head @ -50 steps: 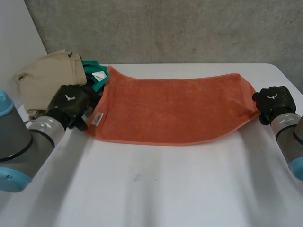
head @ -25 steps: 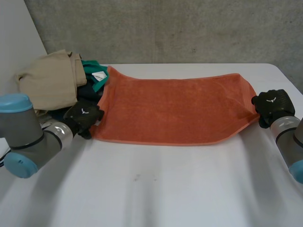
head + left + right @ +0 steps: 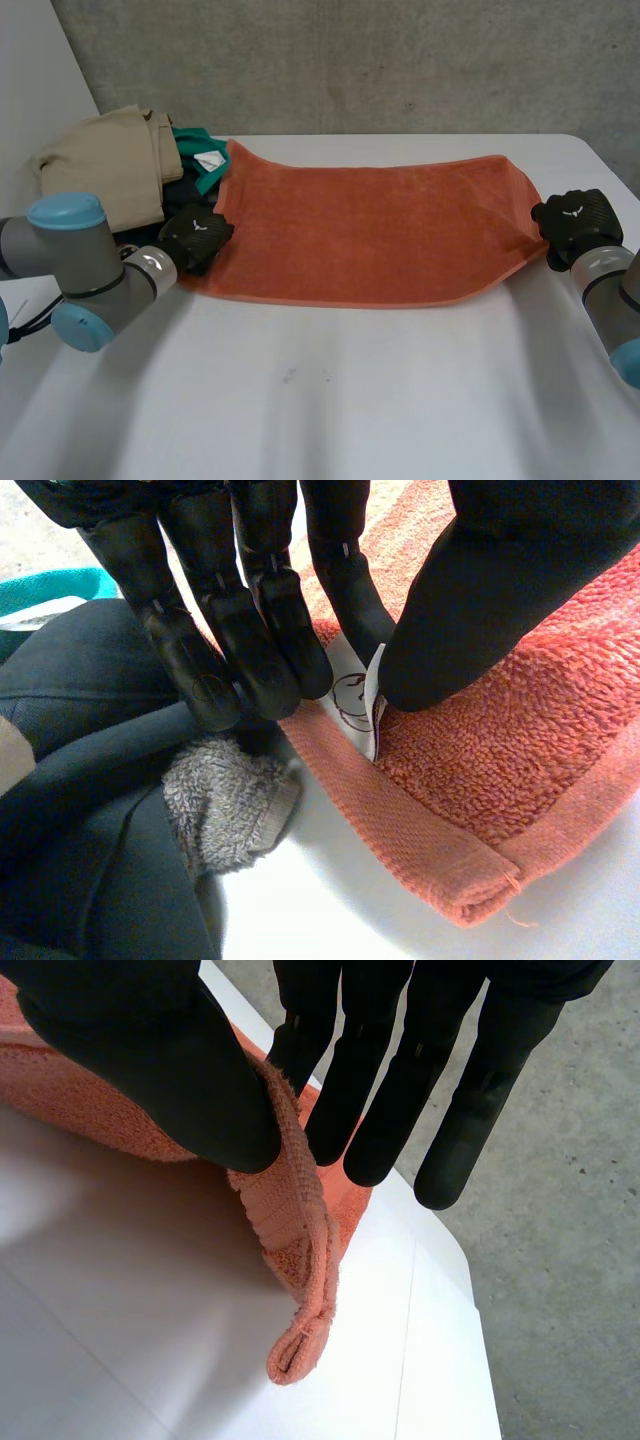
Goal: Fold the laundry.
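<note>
Towel: orange towel point(image 3: 370, 235) lies spread flat across the far half of the white table point(image 3: 330, 400), long side running left to right.
Left hand: left hand point(image 3: 195, 238) sits at the towel's near left corner. Thumb point(image 3: 480, 610) on top, fingers point(image 3: 250, 640) at the edge, clamped on the cloth at its white label point(image 3: 350, 692).
Right hand: right hand point(image 3: 572, 222) is at the towel's right end, near the table's right edge. Thumb point(image 3: 150, 1070) and fingers point(image 3: 370, 1110) pinch the hem; the corner is bunched.
Pile: beige garment point(image 3: 100, 170), teal garment point(image 3: 195, 148) and dark garment point(image 3: 80, 820) are heaped at the table's far left corner, touching the towel's left end.
Extra: grey terry piece point(image 3: 225, 800) lies just beside the left fingertips, against the dark garment.
</note>
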